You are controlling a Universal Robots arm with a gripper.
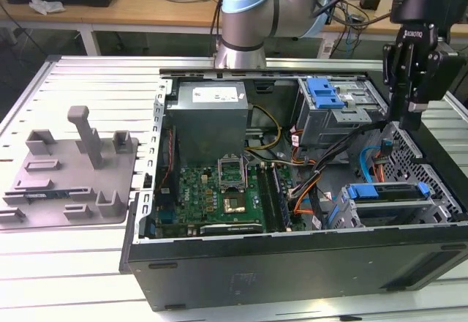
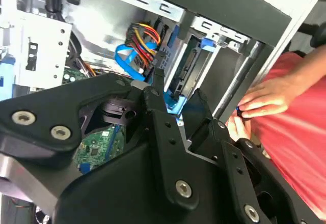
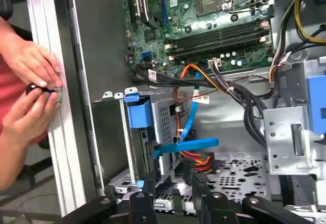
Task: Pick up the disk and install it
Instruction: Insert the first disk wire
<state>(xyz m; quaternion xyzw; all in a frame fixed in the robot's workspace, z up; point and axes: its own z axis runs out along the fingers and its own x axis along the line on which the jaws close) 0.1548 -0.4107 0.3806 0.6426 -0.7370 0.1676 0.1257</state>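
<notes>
In the exterior view the disk [image 1: 387,194], silver with a blue carrier frame, lies in the drive cage at the near right corner of the open computer case [image 1: 292,263]. My gripper [image 1: 404,121] hangs just above and behind that cage, fingers pointing down. In both wrist views the black fingers [image 3: 147,186] stand apart with nothing clamped between them. The cage and the carrier's blue end [image 3: 138,113] lie beyond the fingertips. A blue part [image 2: 175,104] shows through the gap between the fingers.
A grey fixture plate [image 1: 66,168] with upright posts lies at the exterior view's left. A person's hands [image 3: 30,81] hold a small dark object at the table rail beside the case. Cables [image 3: 191,132] run behind the cage. A blue clip [image 1: 325,91] sits in the upper bay.
</notes>
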